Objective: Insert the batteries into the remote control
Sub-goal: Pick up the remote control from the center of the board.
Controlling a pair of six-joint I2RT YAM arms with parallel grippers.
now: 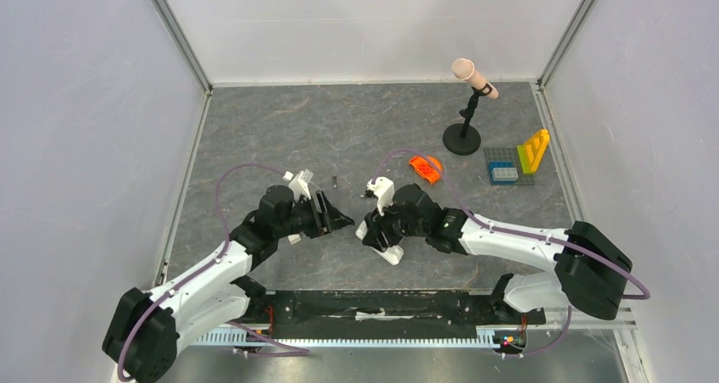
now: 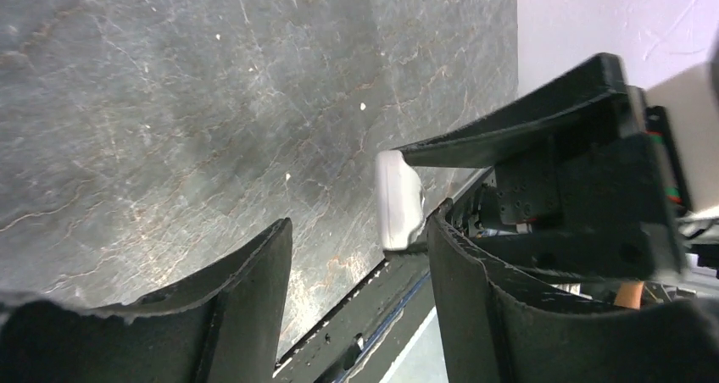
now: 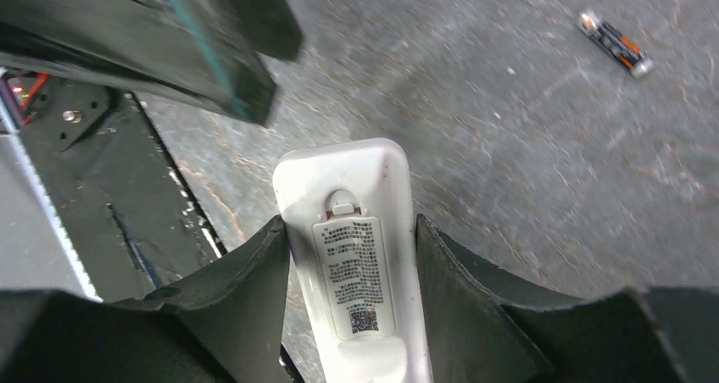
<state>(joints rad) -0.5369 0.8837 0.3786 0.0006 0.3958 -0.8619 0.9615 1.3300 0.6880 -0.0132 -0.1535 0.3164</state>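
Observation:
The white remote control (image 3: 339,180) lies lengthwise between the jaws of my right gripper (image 3: 349,226), which is shut on its two long sides. Its labelled back cover faces the camera, closed, with the latch at the far end. In the top view the remote (image 1: 392,253) pokes out below the right gripper (image 1: 373,233). One battery (image 3: 615,42), dark with an orange band, lies loose on the table beyond it. My left gripper (image 2: 360,264) is open and holds nothing. It points at the remote's rounded end (image 2: 398,198), a short way off.
An orange object (image 1: 426,168) lies behind the right arm. A black stand with a pink tip (image 1: 463,137) and coloured blocks on a grey plate (image 1: 517,164) sit at the back right. The black base rail (image 1: 381,307) runs along the near edge.

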